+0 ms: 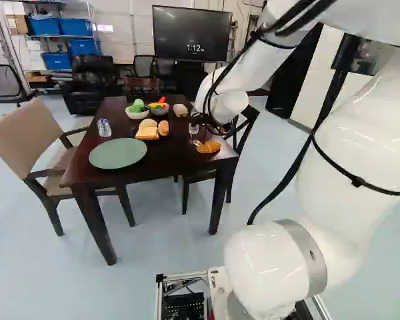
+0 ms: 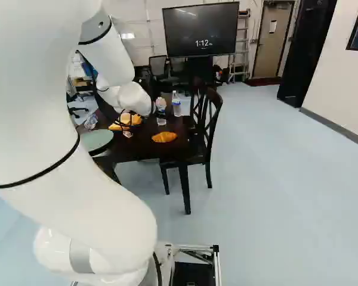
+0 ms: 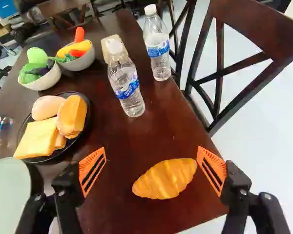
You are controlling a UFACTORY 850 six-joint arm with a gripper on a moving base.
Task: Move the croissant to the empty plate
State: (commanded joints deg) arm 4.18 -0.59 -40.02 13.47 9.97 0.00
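Observation:
In the left base view my gripper (image 1: 209, 136) hangs over the table's near right corner, by the croissant (image 1: 209, 147). The wrist view has the gripper (image 3: 152, 162) open, its orange pads wide apart and nothing held. The golden croissant (image 3: 165, 179) lies on the dark tabletop below, between the two fingers as seen from the wrist, and neither touches it. A bare pale green plate (image 1: 117, 153) rests at the table's near left; part of that plate (image 3: 10, 195) shows beside the gripper.
A black plate (image 3: 44, 159) holds bread pieces. Beyond it stand two bowls (image 3: 51, 81) (image 3: 85, 61) of toy vegetables. Two upright water bottles (image 3: 127, 83) (image 3: 157, 46) stand ahead of the gripper; another bottle (image 1: 104, 128) is near the green plate. Chairs (image 3: 224, 63) (image 1: 37, 143) flank the table (image 3: 122, 141).

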